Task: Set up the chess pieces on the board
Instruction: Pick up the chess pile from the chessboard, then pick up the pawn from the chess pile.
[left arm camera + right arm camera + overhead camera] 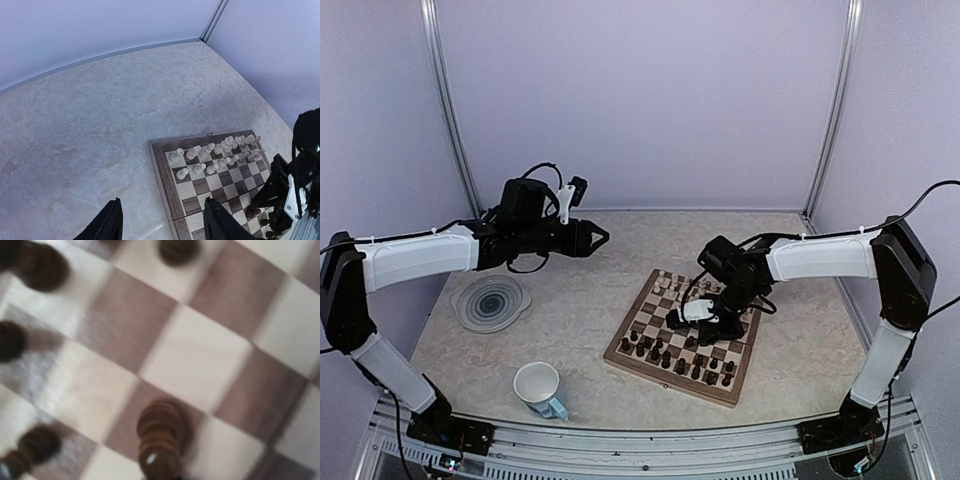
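The board (632, 350) lies right of the table's middle. Cream chess pieces (215, 152) stand in two rows along its far side, and dark chess pieces (665, 355) stand along the near side. My right gripper (682, 322) is down on the board among the dark pieces. Its wrist view is blurred and very close, with one dark piece (161, 440) at the bottom centre where the jaws meet; the fingers themselves are out of frame. My left gripper (600, 238) hangs high over the table left of the board, open and empty, its fingertips (107, 222) wide apart.
A round grey swirl plate (492, 302) lies at the left. A white mug (538, 388) with a blue handle stands near the front edge. Pale walls close in the back and both sides.
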Tool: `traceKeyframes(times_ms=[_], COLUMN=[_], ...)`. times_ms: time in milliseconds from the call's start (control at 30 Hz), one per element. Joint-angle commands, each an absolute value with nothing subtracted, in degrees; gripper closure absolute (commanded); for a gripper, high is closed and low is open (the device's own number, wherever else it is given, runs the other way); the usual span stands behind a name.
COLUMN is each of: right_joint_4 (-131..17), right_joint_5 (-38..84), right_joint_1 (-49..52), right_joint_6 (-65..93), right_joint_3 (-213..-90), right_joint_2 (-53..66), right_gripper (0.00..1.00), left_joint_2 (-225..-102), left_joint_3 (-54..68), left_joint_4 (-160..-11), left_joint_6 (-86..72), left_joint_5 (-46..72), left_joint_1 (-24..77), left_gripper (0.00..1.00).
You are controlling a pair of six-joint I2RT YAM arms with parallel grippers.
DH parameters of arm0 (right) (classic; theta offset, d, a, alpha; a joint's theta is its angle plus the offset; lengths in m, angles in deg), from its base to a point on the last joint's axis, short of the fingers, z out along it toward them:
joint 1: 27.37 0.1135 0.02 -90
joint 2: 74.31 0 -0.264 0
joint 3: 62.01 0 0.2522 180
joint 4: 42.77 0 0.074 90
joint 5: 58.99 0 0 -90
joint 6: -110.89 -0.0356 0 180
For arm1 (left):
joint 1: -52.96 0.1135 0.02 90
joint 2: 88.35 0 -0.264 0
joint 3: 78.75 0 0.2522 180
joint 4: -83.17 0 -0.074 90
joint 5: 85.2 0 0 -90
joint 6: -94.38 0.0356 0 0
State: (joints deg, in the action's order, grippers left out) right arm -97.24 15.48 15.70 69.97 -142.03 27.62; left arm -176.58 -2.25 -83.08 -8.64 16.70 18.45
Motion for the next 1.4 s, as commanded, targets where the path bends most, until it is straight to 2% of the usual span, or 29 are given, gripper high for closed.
traceKeyframes(times_ms=[0, 200, 400, 667, 1367], right_joint_4=[-92.9, -91.4, -90.9, -91.9, -98.2], right_joint_5=[9.1, 7.1, 5.5, 2.9, -4.5], right_joint_1=[11.7, 11.3, 10.9, 9.9, 9.2], right_joint_6=[67.7, 66.4, 65.5, 64.6, 62.9], right_joint_3=[-139.3, -139.0, -139.3, -140.7, -147.8], right_joint_2=[23.3, 22.5, 22.3, 20.8, 20.4], right_gripper=[0.96, 0.97, 0.97, 0.97, 0.97], left_joint_2=[-178.7, -185.4, -190.0, -188.6, -189.8], left_joint_3=[2.1, 7.7, 6.4, -1.4, -5.2], left_joint_4=[-78.2, -72.9, -77.7, -90.1, -103.5], left_joint_6=[-2.0, 0.0, -6.5, -11.6, -6.4], left_joint_5=[15.8, 22.1, 26.0, 28.0, 26.6], left_joint_1=[11.0, 3.1, 1.4, 1.4, -2.6], left_gripper=[0.45, 0.49, 0.54, 0.52, 0.56])
